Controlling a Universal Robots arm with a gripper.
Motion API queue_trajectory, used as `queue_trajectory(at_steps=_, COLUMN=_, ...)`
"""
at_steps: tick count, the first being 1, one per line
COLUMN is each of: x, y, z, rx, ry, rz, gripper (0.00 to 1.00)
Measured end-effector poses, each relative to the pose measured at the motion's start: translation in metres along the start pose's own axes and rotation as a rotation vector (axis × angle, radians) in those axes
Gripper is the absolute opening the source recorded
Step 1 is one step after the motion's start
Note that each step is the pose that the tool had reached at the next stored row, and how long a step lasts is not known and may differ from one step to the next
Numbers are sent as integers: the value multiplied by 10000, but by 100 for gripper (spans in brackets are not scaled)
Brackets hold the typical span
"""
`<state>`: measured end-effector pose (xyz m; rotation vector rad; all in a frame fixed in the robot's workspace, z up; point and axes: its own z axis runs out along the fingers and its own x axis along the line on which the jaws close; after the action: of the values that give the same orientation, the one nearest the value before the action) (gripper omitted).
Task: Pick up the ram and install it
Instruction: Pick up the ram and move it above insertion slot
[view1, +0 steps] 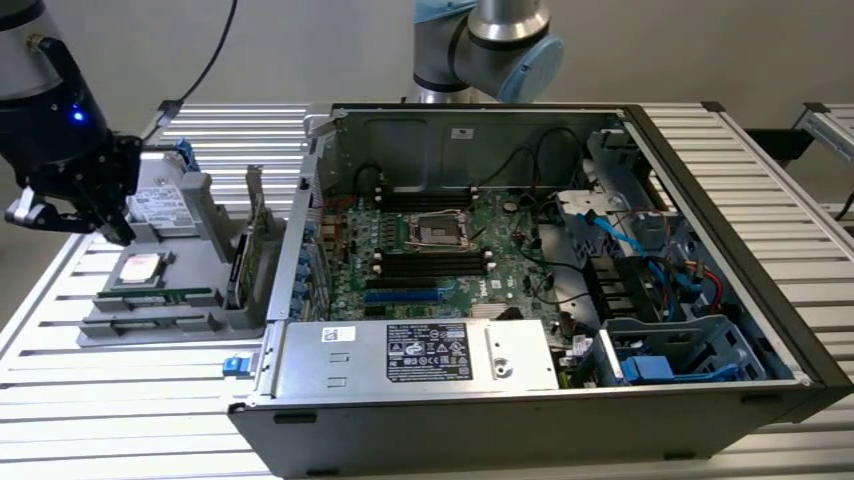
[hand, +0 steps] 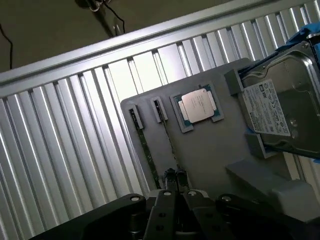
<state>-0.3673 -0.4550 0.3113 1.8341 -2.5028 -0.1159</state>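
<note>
The ram (hand: 168, 132) stands on edge in a slot of the grey holder (hand: 210, 150), a thin green strip next to the square processor chip (hand: 197, 105). A second stick (hand: 145, 147) stands in the next slot, on the side away from the chip. The pincer (hand: 175, 175) is pressed together and pinches nothing. In the wrist view its tips sit in line with the near end of the ram, and I cannot tell if they touch it. Beyond the chip a hard drive (hand: 280, 105) sits in a blue frame (hand: 307, 37) on the same holder.

In the exterior view the pincer hangs at the upper left of the frame over the holder, which rests on the slatted metal desk (view1: 120, 400). To the exterior view's right, just beside the holder, lies the open computer case (view1: 747, 200). Its motherboard (view1: 441, 250) is exposed and the power supply (view1: 427, 355) lies along the near wall. Loose cables (view1: 641, 240) cross the right half of the case
</note>
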Motion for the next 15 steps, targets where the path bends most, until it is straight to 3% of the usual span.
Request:
queue_trajectory(at_steps=11, x=1, y=-4, z=47, rx=-65, ry=52, rz=-2006, gripper=10)
queue_trajectory(at_steps=15, x=1, y=-5, z=64, rx=-81, ry=108, rz=-2729, gripper=10)
